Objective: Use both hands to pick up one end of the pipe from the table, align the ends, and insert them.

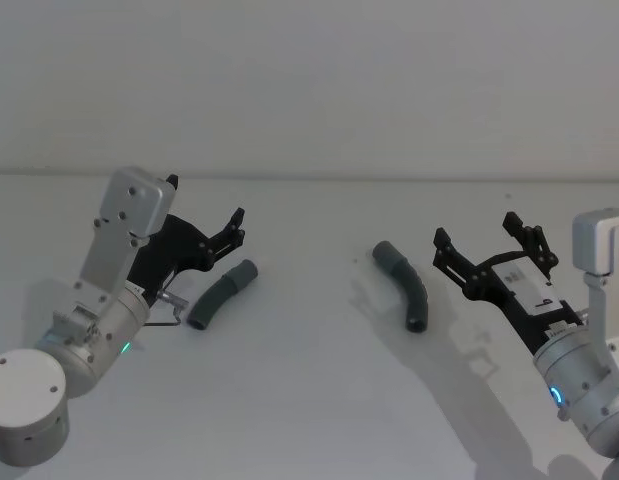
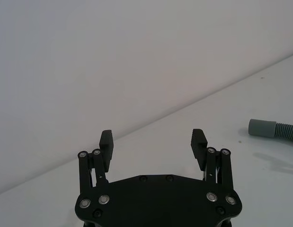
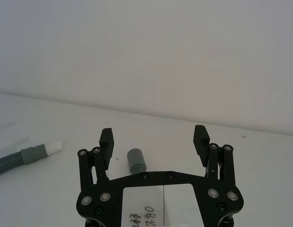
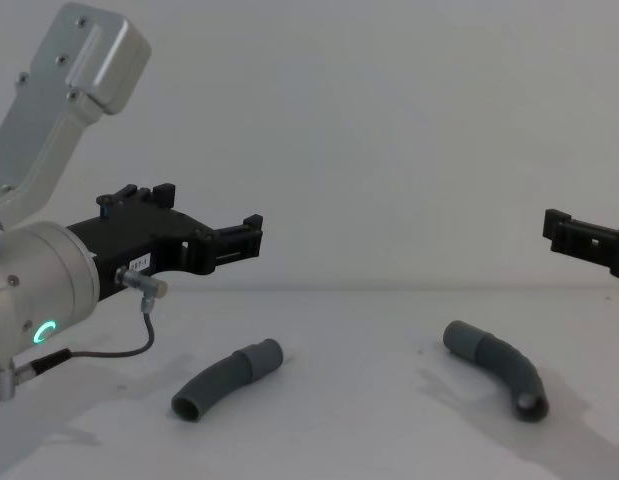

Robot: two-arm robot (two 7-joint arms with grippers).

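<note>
- the left pipe piece (image 1: 222,293) lies flat on the white tabletop (image 1: 309,400), left of the middle. it is curved, with its open dark end toward the near left and its smooth cuff (image 1: 247,272) toward the far right.
- in the right wrist view that cuff ends in a narrow whitish tip (image 3: 54,146).
- the right pipe piece (image 1: 404,285) lies flat to the right of the middle, well apart from the left one. its wider plain socket (image 1: 385,252) points to the far left and its other end to the near right.
- the left gripper (image 1: 204,203) hovers above the tabletop, just left of the left pipe piece and a little farther back, pointing right. its jaws are spread wide and empty, apart from the piece.
- the right gripper (image 1: 476,232) hangs just right of the right pipe piece, pointing to the far left. its jaws also stand wide apart and empty, and in its wrist view the socket lies on the tabletop beyond them.
- a green ring light (image 4: 44,330) glows on the left arm's wrist.
- a plain pale wall (image 1: 309,90) stands at the far edge of the tabletop.
</note>
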